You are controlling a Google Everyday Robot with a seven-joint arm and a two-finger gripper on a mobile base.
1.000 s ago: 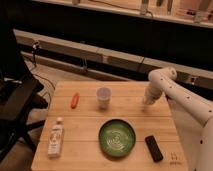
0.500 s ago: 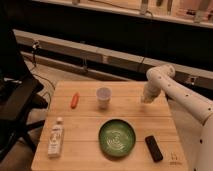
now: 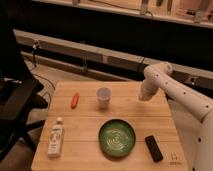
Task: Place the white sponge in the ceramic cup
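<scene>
Tool [image 3: 145,95] above wooden table [image 3: 90,125]

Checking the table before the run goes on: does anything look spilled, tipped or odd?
Only the white bottle lies on its side. The ceramic cup stands upright; nothing spilled. The gripper is at the table's far right edge.

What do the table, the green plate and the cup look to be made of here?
Table: wood, matte, visible planks. Green plate: probably glazed ceramic, showing a faint sheen. Ceramic cup: pale, matte, ceramic or plastic. The gripper hangs over the table's right rear edge.
</scene>
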